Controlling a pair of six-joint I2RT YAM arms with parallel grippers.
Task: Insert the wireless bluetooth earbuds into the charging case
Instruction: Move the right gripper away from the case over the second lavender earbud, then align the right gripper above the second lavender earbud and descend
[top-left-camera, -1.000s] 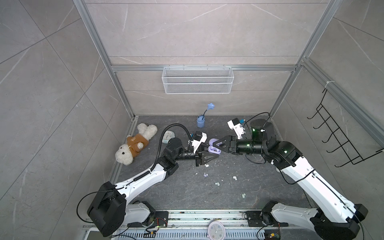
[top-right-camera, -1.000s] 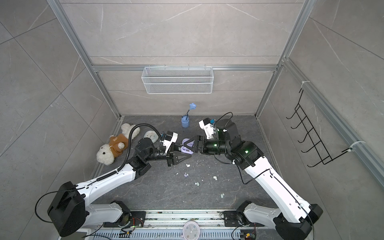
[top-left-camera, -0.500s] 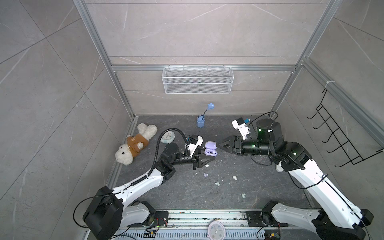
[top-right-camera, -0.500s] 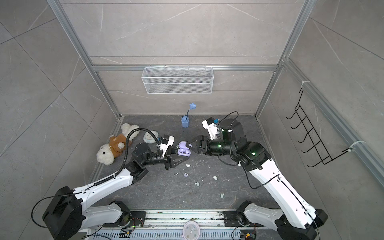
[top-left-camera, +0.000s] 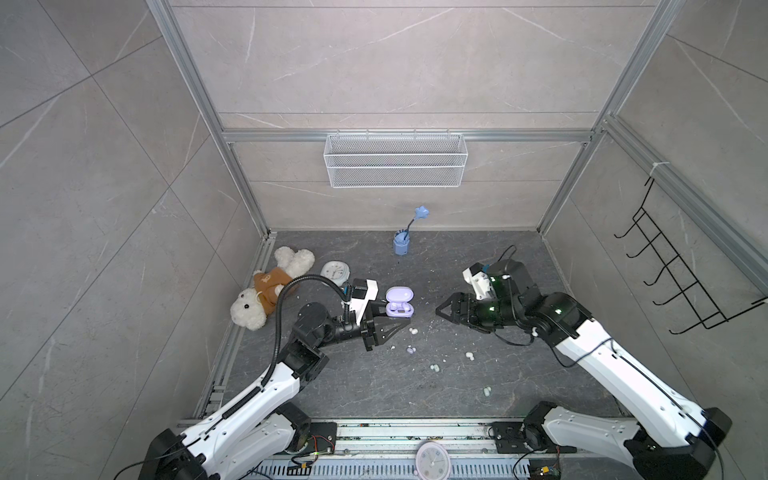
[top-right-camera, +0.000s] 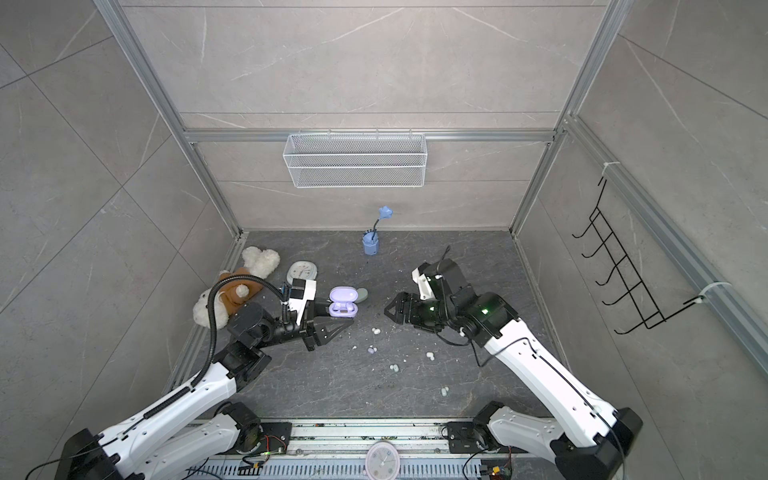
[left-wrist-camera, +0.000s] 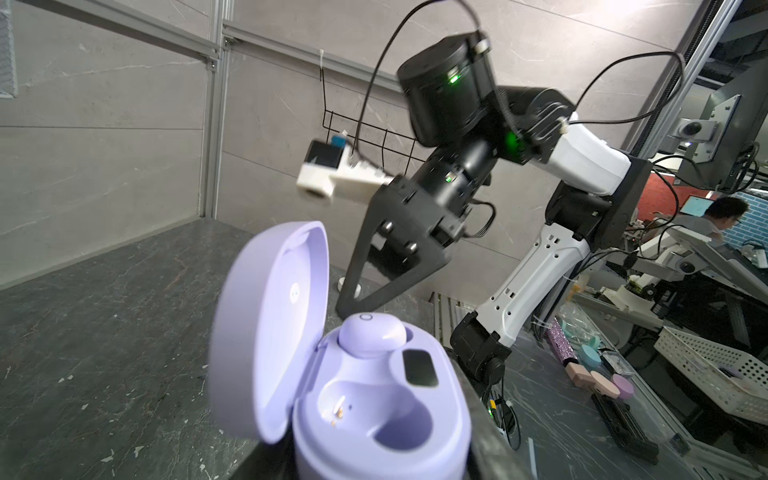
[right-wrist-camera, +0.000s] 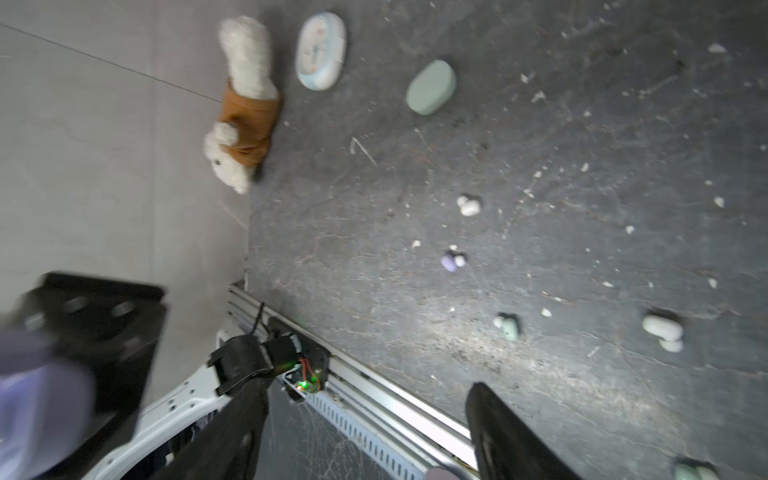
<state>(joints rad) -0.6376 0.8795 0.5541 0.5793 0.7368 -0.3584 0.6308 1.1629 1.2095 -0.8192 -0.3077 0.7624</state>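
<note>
- The left gripper (top-left-camera: 395, 319) is clamped on the base of the lavender charging case (top-left-camera: 400, 308), whose lid (left-wrist-camera: 270, 332) stands swung open.
- In the left wrist view, 1 lavender earbud (left-wrist-camera: 372, 338) sits in 1 socket of the case; the other socket (left-wrist-camera: 374, 415) is bare.
- The right gripper (top-left-camera: 444, 309) faces the case from well apart, its fingers spread wide and gripping nothing.
- 5 loose earbuds lie on the dark floor (top-left-camera: 374, 395) between the arms:
  - a white one (top-left-camera: 413, 331) just beside the left gripper
  - a lavender one (top-left-camera: 410, 350)
  - a pale one (top-left-camera: 469, 355)
  - a mint one (top-left-camera: 434, 368)
  - another mint one (top-left-camera: 486, 390), nearest the front rail
- A closed mint case (right-wrist-camera: 431, 87), a small clock (top-left-camera: 335, 272) and a teddy bear (top-left-camera: 266, 291) lie toward the left wall.
</note>
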